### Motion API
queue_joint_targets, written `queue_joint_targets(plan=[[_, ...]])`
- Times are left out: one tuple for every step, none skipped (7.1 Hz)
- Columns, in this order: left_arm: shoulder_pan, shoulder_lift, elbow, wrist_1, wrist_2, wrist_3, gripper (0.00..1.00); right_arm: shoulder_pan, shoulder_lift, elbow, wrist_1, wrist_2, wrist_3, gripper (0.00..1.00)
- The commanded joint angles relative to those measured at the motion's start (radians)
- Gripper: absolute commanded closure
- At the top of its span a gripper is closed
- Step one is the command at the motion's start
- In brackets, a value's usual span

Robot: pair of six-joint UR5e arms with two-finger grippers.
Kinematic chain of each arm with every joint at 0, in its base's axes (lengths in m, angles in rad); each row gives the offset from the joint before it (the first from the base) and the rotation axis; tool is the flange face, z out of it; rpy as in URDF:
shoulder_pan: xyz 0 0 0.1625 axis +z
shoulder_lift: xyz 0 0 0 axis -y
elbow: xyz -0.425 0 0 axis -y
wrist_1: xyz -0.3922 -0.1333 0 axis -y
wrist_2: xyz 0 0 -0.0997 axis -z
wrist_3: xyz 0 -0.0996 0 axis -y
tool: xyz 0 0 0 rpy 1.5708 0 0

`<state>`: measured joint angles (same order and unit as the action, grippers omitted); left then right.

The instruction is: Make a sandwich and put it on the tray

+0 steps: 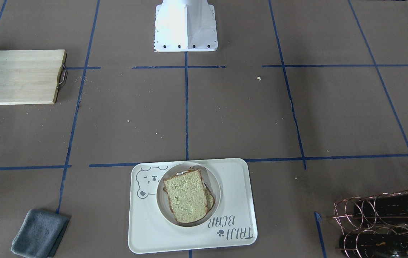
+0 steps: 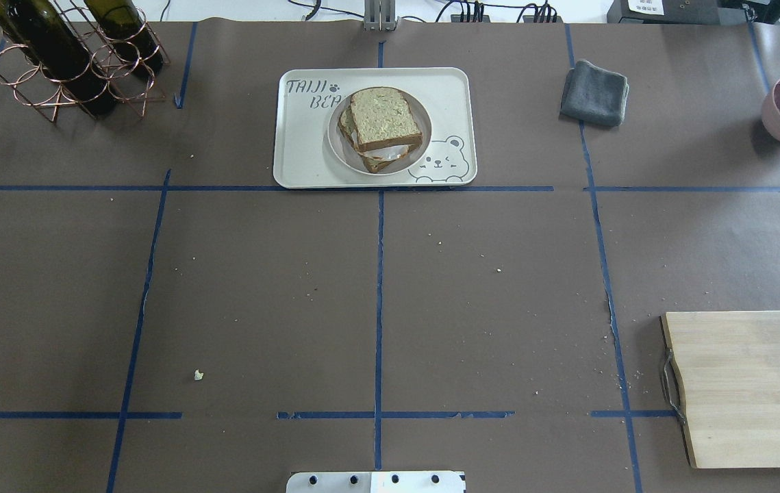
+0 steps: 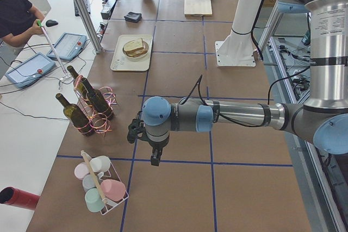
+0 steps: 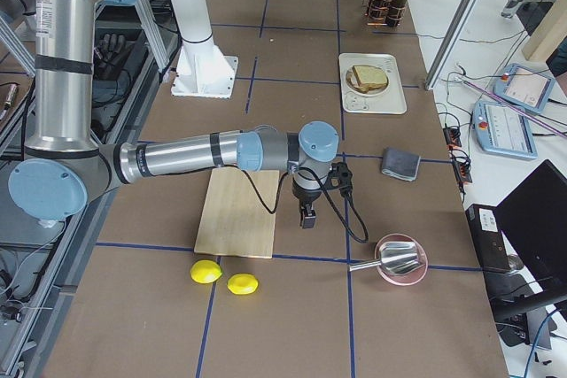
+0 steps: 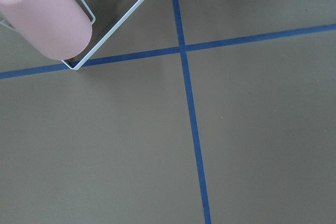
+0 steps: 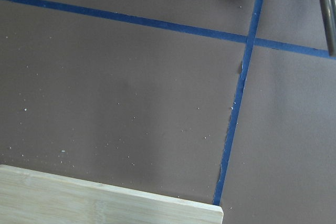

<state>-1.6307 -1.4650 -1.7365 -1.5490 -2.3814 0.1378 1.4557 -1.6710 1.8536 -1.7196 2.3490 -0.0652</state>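
Two-slice tan, brown-crusted sandwich point(image 2: 385, 116) with white egg sits on a small round white plate point(image 2: 333, 145), on the large white rectangular bear-print tray point(image 2: 300, 154) at the middle of the brown counter's point(image 2: 259, 287) far edge; left claw point(image 3: 155, 158) and right claw point(image 4: 306, 217) hang over opposite sides of the counter; clenched or released, I cannot tell.

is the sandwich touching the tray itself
Apart. The overhead view shows the sandwich lying wholly inside a round white plate. Only the plate rests on the tray, so it separates the two.
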Motion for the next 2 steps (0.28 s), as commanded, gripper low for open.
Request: queue_joint_targets(plan=[[-0.001,-0.003,-0.015,-0.017,0.002,-0.018,0.00,0.000,0.016,0.027,-0.014,-0.106,-0.005,0.00],[-0.001,-0.017,-0.018,-0.005,0.010,-0.011,0.00,0.000,0.005,0.032,-0.017,-0.103,-0.005,0.00]])
